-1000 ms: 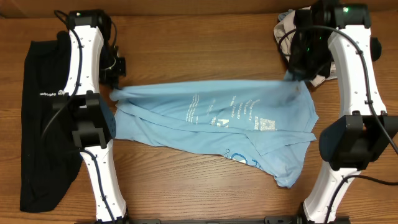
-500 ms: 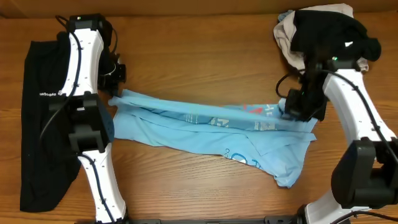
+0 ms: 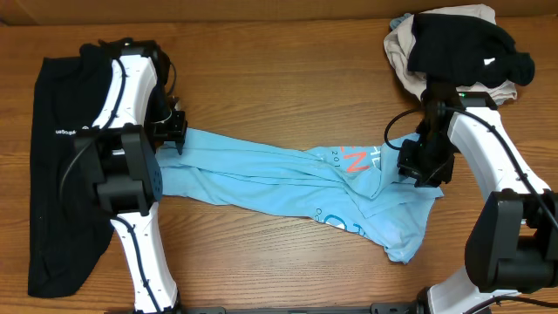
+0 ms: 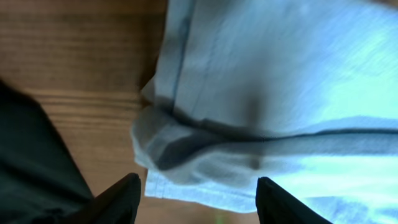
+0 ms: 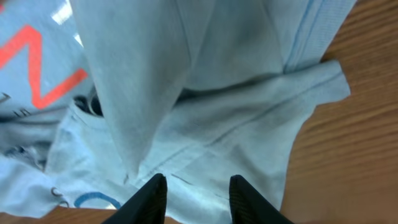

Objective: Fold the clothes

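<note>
Far hem of light blue T-shirt (image 3: 288, 179) just pulled toward 6 o'clock; shirt now rumpled band across desk (image 3: 279, 78) centre. My left gripper (image 3: 174, 135) at its 9 o'clock end, right gripper (image 3: 418, 166) at 3 o'clock, both spread apart. First fold laid, wants smoothing

A blue shirt (image 4: 280, 81) fills the centre and right of the frame, its seamed edge bunched into a thick fold at centre left. Wooden table (image 4: 74, 56) shows at the upper left. A black garment (image 4: 31, 162) covers the lower left corner. Along the bottom, the gripper (image 4: 199, 202) shows two dark fingertips spread wide, the shirt's edge just above the gap.
</note>
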{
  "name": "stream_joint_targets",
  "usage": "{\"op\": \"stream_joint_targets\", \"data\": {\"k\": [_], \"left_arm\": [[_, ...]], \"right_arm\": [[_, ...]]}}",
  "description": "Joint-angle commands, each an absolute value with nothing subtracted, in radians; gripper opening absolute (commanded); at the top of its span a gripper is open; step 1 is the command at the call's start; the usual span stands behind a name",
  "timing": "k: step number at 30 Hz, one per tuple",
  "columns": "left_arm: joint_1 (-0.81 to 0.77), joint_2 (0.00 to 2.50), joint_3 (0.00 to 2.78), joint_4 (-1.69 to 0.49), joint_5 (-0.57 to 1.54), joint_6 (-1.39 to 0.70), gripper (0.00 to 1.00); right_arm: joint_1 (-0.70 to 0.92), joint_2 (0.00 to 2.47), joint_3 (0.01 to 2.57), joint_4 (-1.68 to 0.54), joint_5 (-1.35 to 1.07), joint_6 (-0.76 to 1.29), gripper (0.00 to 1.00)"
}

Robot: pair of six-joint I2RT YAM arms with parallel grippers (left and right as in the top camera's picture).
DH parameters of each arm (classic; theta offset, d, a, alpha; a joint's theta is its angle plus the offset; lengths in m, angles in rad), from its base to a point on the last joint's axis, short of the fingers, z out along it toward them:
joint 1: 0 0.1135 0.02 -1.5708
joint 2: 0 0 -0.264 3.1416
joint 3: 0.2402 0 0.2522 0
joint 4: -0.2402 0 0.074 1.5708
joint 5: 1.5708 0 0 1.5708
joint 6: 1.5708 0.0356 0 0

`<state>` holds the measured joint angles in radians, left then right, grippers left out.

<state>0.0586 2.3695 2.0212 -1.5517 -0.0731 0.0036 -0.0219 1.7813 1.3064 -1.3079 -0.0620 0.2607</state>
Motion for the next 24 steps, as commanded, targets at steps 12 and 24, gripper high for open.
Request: {"op": "stream_joint_targets", "data": {"k": [12,24], "left_arm": [[0.052,2.345,2.016,-1.421,-0.003,0.019,0.66],[0.052,2.345,2.017,-1.412,-0.003,0.019,0.78]], "right_arm": [[-0.019,1.814,1.303,-0.833,-0.054,0.240,0.66],[0.087,1.920,1.303,-0.816,0.083,0.267,0.77]]}}
